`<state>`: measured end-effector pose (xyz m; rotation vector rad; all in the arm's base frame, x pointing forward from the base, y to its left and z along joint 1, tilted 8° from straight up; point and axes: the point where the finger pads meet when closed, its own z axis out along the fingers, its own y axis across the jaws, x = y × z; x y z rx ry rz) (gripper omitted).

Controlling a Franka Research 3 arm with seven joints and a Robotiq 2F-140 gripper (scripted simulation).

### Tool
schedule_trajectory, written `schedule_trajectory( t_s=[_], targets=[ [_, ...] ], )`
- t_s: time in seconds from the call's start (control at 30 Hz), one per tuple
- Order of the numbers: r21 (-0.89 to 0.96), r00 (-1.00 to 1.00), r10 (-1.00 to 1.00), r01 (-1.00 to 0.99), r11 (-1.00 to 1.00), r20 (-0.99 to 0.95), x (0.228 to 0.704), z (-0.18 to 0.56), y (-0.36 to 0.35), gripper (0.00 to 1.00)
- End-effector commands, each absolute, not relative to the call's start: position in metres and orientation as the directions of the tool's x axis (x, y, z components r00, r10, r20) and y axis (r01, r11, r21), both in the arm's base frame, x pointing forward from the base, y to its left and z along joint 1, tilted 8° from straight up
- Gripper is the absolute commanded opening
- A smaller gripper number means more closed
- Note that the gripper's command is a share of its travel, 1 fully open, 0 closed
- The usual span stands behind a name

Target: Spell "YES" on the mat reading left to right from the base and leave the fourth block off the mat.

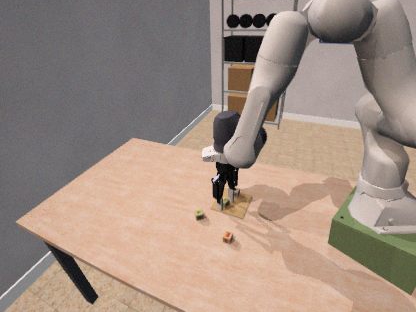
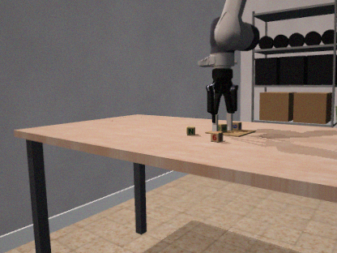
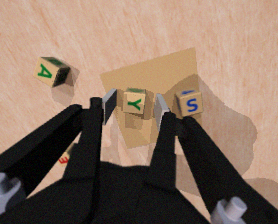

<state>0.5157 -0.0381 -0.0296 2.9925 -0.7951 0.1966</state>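
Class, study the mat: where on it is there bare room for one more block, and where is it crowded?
Free: the mat's far strip beyond the Y block and S block, and its bare corner left of Y. Crowded: Y sits between the gripper's fingers, with S just outside one finger, at the mat's edge.
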Motion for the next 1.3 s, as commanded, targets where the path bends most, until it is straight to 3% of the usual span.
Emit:
schedule_trajectory(
  t_s=[0.0,1.0,1.03,1.27],
  targets=[
    [0.004,0.863,-0.486,-0.491,-0.871,0.136,0.5175,-0.0292,-0.0381,0.4],
    [0.004,0.863,-0.486,-0.491,-0.871,0.136,0.5175,-0.0292,-0.0381,0.4],
    [0.004,0.863,-0.486,-0.491,-0.871,0.136,0.5175,-0.0292,-0.0381,0.28],
    [0.004,0.863,-0.486,-0.491,-0.871,0.136,0.5175,-0.0292,-0.0381,0.28]
  ],
)
